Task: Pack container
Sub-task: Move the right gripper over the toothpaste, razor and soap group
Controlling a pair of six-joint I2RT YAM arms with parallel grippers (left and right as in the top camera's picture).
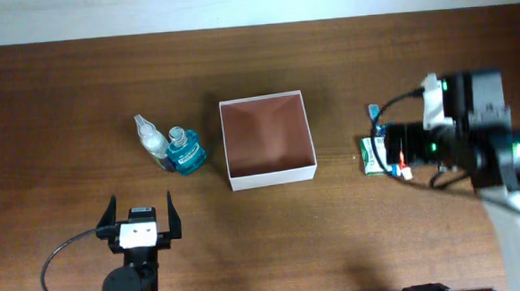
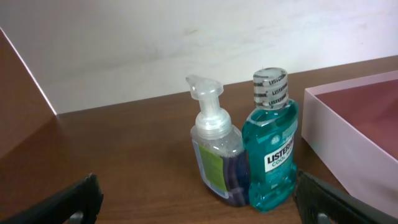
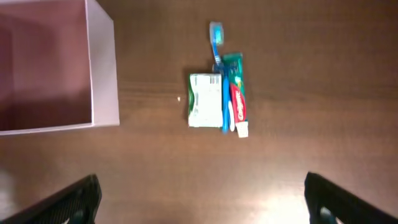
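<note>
The left gripper [image 1: 141, 201], jaws spread wide, is facing the teal bottle [image 1: 186, 152] and pump bottle [image 1: 153, 140] standing together just ahead. The container [image 1: 275, 174] is lying beyond, to their right. The right gripper [image 3: 199, 186], equally wide, is hovering over the toothpaste bundle [image 3: 205, 99] nearby.

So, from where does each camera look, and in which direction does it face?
Overhead: above the table, facing down at a slant on the container, teal bottle, pump bottle, left tool and right arm.
Left wrist: low, facing level at both bottles; its open fingertips show.
Right wrist: raised, facing down on toothpaste and toothbrush; the open right tool shows.
Shared: all three see the container.
</note>
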